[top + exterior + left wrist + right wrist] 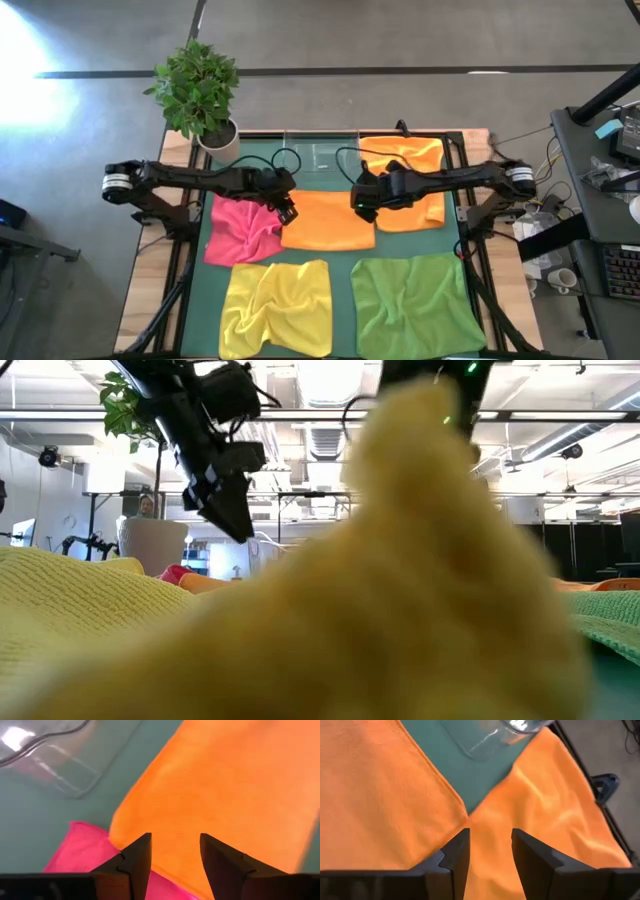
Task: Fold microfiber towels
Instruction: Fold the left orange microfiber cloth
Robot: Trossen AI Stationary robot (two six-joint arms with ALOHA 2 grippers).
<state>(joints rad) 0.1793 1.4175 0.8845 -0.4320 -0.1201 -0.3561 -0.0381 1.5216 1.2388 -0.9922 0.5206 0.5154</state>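
A folded orange towel (328,220) lies flat in the middle of the green mat (340,262). Its left edge meets the crumpled pink towel (243,230) and its right corner meets a second, rumpled orange towel (412,180). A yellow towel (275,305) and a green towel (415,305) lie near the front edge. My left gripper (175,855) hovers open over the folded towel's left edge (145,795). Over that towel's right corner (460,810), my right gripper (490,851) also hovers open.
A clear plastic tray (320,155) sits on the mat at the back, between the two arms. A potted plant (200,95) stands at the table's back left corner. In the low view the yellow towel (400,590) fills the foreground and hides most of the table.
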